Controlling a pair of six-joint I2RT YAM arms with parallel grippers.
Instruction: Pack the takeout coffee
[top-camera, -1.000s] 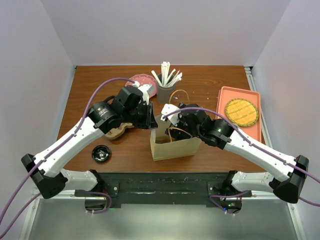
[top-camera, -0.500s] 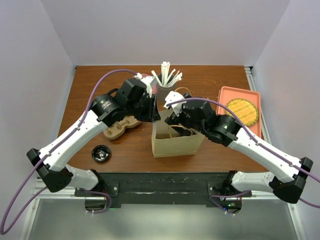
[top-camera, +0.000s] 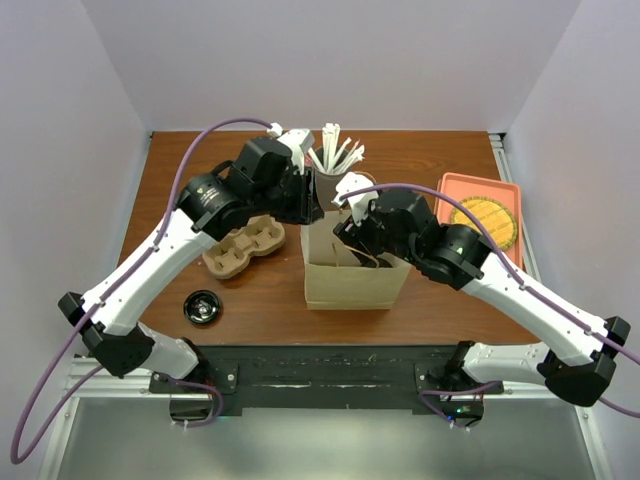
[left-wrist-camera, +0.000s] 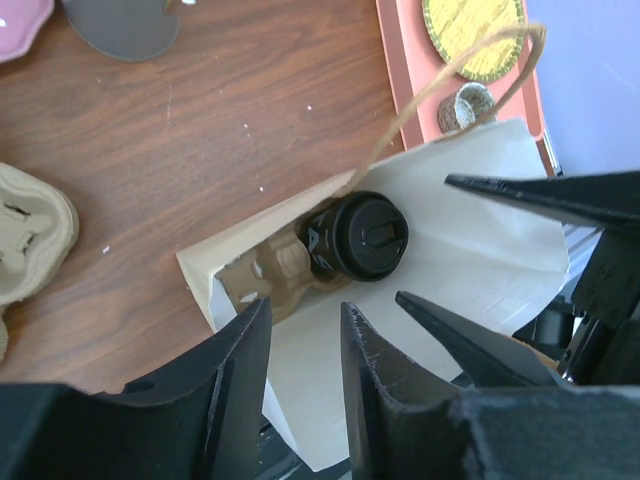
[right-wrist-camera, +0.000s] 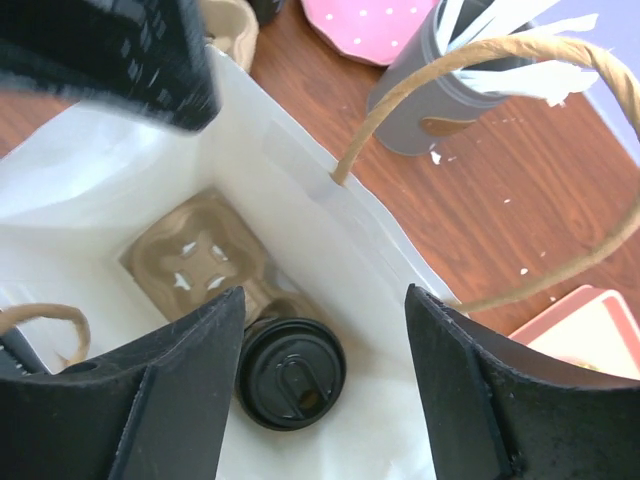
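Both arms have lifted higher, uncovering the spare cup carrier (top-camera: 240, 247) on the table. Takeout coffee (left-wrist-camera: 368, 235): upright, lidded, at the bottom of the paper bag (top-camera: 350, 285), against the cardboard insert (right-wrist-camera: 195, 255). Left gripper (left-wrist-camera: 305, 310): narrowly parted, empty. Right gripper (right-wrist-camera: 322, 300): wide apart, empty, above the bag mouth.

You're looking at a brown wooden table (top-camera: 420, 160) boxed in by three plain pale walls: a back wall (top-camera: 330, 60), a left wall (top-camera: 60, 150) and a right wall (top-camera: 590, 130). Your light is soft and even, with only faint shadows on the wood. Along the table's near edge runs a black strip (top-camera: 330, 365), and below it lies a grey panel (top-camera: 330, 445). White specks (left-wrist-camera: 246, 127) dot the wood in your wrist views.
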